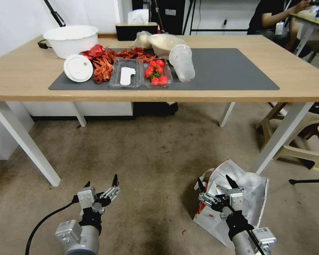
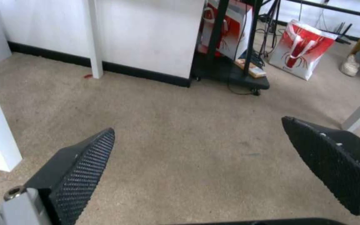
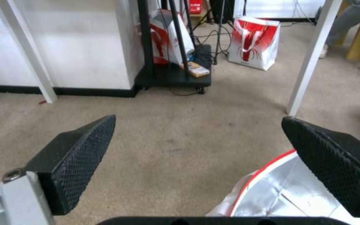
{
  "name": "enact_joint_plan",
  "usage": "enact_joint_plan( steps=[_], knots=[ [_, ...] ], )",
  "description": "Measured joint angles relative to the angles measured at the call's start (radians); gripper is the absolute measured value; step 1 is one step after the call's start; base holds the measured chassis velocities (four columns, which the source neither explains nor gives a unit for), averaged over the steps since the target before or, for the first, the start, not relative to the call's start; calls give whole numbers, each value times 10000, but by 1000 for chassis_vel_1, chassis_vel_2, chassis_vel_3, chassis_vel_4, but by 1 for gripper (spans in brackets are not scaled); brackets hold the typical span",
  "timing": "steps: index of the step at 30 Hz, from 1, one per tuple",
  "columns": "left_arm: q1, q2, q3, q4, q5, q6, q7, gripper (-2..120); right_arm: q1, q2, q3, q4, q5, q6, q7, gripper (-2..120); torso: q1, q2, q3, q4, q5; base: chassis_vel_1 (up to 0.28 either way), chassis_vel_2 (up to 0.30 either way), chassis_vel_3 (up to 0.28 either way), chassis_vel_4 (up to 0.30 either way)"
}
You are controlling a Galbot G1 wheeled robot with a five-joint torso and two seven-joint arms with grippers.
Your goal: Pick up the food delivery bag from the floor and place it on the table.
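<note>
right gripper (image 1: 216,183), jaws apart, hovers over the food delivery bag (image 1: 250,193) on the floor (image 1: 149,159); left gripper (image 1: 101,182) jaws apart

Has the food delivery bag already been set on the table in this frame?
No. In the head view the food delivery bag sits on the floor beside a leg of the table, under the open right end effector.

Food delivery bag (image 1: 253,193) under the right gripper (image 1: 216,184): white paper, red side edge, small round red logo, crinkled silver foil lining. Floor (image 1: 149,152) ahead of both grippers: brownish-grey carpet, dark stains. Left gripper (image 1: 101,182): black fingers, cross-hatched pads (image 2: 84,175), silver-grey body. Table (image 1: 24,71) beyond: light wood, dark grey mat (image 1: 230,71), white legs.
</note>
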Motion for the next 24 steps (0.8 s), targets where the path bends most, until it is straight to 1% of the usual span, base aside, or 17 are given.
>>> enact_joint_plan(
  steps=[1,3,5,9,13,15,20,24],
  knots=[
    [0,0,0,0,0,0,0,100,0,0,0,0,0,0,0,100,0,0,0,0,0,0,0,0,0],
    [3,-12,-2,0,-4,0,-16,100,2,-7,-1,-36,-5,2,0,100,-30,-132,-101,0,0,0,0,0,0],
    [3,-15,-2,0,-6,2,-22,100,2,-8,-1,-38,-5,2,0,100,-34,-146,-112,0,0,0,0,0,0],
    [21,-18,-13,8,-14,12,-29,100,10,-16,0,-65,-5,3,0,100,-86,-362,-275,0,0,0,0,0,0],
    [25,-15,-11,21,-9,7,-28,100,12,-14,-1,-80,-6,3,-1,100,-105,-427,-320,0,0,0,0,0,0],
    [23,-24,0,49,0,-5,-19,100,18,-9,-15,-130,-14,4,-1,100,-156,-598,-441,0,-1,0,0,0,0],
    [23,-46,3,75,11,-33,-7,100,23,-21,-13,-155,-14,10,-1,100,-195,-758,-561,0,0,0,0,0,0],
    [22,-69,6,108,16,-67,-5,100,21,-37,-10,-155,-15,11,-1,100,-226,-962,-734,0,0,0,0,0,0]
  ],
)
